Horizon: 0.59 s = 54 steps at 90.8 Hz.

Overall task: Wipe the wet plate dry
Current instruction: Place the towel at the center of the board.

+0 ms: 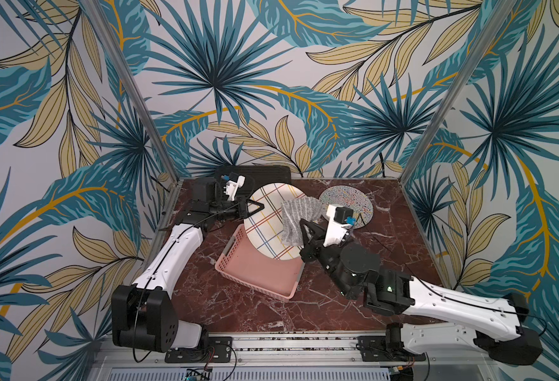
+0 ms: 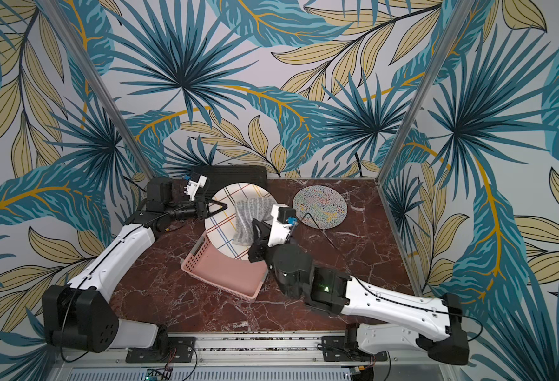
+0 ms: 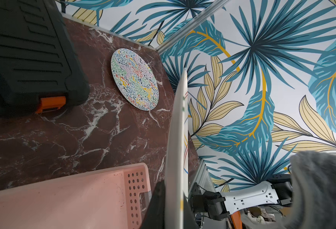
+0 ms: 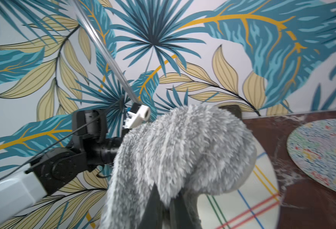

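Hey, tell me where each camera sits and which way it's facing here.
Top views: high above the arms' bases, looking down on both arms, plate and basket.
Left wrist: behind the left gripper, along the plate's edge; its fingers show.
Right wrist: behind the right gripper, facing cloth and left arm; its fingers show.
Shared: both wrist views show plate, cloth, mat.

No legible text or labels.

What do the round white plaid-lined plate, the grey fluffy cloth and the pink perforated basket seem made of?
Round white plaid-lined plate: likely glazed ceramic or melamine, smooth stiff thin rim. Grey fluffy cloth: plush microfibre-like pile, drooping softly. Pink perforated basket: matte moulded plastic, regular holes.
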{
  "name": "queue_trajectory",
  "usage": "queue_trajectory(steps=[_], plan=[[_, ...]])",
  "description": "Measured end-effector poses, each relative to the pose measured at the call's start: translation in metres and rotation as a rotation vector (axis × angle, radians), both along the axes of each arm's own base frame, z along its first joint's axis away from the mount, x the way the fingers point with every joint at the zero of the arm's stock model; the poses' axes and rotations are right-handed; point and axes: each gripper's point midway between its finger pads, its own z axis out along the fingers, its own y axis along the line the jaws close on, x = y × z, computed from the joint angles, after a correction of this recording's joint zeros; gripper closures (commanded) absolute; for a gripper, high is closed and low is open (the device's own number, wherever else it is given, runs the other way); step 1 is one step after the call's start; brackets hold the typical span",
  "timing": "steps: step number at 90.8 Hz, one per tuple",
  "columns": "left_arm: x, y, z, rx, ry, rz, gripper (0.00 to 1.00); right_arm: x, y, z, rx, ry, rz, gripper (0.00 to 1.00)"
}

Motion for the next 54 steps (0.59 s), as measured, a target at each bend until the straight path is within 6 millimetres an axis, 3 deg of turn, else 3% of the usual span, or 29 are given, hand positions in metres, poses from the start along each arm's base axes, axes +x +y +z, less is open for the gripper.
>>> queue_trajectory(steps=[31, 45, 54], plan=[[-0.004, -0.004, 0.001, 0.013, -0.039, -0.015, 1.0, 0.02, 0.035, 0.025, 0.053, -0.026, -0.034, 1.0], [-0.005, -0.004, -0.012, 0.044, -0.056, -0.019, 1.0, 0.03, 0.041, 0.064, 0.155, -0.058, -0.018, 1.0], [-0.005, -0.001, -0.021, 0.062, -0.051, -0.012, 1.0, 0.031, 0.034, 0.092, 0.221, -0.075, 0.018, 1.0]])
